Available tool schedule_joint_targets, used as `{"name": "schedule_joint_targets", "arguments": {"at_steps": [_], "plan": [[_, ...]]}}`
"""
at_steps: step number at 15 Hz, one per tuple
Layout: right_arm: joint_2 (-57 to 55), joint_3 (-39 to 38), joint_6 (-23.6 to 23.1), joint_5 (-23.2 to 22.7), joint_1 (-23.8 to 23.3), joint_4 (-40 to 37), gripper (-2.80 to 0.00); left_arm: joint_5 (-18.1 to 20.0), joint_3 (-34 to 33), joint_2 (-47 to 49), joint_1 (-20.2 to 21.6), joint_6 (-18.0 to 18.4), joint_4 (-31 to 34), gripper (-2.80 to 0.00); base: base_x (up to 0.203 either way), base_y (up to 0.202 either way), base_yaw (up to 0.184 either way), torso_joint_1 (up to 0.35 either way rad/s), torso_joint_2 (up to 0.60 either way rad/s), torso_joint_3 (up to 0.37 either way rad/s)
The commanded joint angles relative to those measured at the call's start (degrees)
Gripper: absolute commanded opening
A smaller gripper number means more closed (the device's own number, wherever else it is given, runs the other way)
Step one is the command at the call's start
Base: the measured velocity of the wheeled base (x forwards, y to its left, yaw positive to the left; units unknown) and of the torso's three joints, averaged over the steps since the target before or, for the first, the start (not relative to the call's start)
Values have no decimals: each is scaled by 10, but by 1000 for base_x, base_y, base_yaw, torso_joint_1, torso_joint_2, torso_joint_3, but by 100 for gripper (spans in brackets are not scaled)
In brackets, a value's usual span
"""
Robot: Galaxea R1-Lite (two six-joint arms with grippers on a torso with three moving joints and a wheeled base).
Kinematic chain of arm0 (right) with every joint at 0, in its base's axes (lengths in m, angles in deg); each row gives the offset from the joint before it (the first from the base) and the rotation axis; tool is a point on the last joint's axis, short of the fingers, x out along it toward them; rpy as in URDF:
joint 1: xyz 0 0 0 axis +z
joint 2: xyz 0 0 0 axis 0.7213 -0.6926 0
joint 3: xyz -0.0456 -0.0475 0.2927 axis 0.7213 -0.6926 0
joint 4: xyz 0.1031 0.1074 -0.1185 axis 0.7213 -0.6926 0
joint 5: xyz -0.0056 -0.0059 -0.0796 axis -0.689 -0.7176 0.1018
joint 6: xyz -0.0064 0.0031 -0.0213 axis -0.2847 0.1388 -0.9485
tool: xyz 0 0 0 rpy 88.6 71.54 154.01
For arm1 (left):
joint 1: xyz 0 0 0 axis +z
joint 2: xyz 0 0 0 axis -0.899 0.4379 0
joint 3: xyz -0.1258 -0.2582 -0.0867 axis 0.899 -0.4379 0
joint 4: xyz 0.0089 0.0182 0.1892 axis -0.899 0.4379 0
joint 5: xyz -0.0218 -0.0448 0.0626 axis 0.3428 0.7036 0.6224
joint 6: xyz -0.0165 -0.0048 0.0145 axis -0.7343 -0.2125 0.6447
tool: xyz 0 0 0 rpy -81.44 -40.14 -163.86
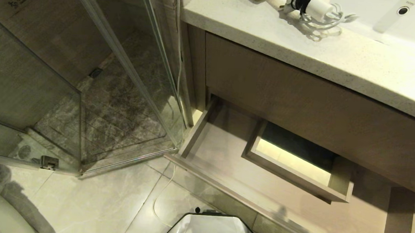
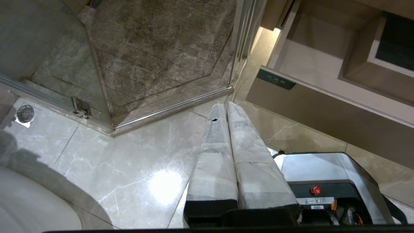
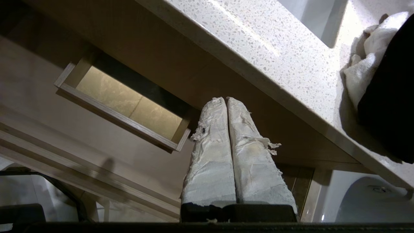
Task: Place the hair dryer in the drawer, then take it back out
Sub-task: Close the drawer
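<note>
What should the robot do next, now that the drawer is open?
Probably lift the right gripper up to the hair dryer. The drawer stands open with nothing in it, the dryer lies up on the countertop, and the shut right gripper holds nothing, below the counter's edge.

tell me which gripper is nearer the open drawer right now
Right, as far as the wrist views show. The right gripper, fingers shut, hangs beside the drawer under the countertop. The left gripper, also shut, sits off the drawer's front corner, over the floor tiles.
</note>
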State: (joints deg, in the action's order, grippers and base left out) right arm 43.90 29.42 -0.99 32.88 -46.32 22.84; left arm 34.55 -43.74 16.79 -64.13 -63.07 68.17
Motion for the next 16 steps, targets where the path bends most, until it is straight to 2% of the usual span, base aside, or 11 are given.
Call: {"name": "schedule_joint_targets", "arguments": {"at_steps": [1,16], "plan": [[-1,-5,-1,1,1,7,-280,0,0,0,0,0,0,-280,0,0,0,-193,363,159],[3,-24,-2,5,0,25,-280,0,-1,0,0,0,0,-280,0,0,0,-293,505,214]]}}
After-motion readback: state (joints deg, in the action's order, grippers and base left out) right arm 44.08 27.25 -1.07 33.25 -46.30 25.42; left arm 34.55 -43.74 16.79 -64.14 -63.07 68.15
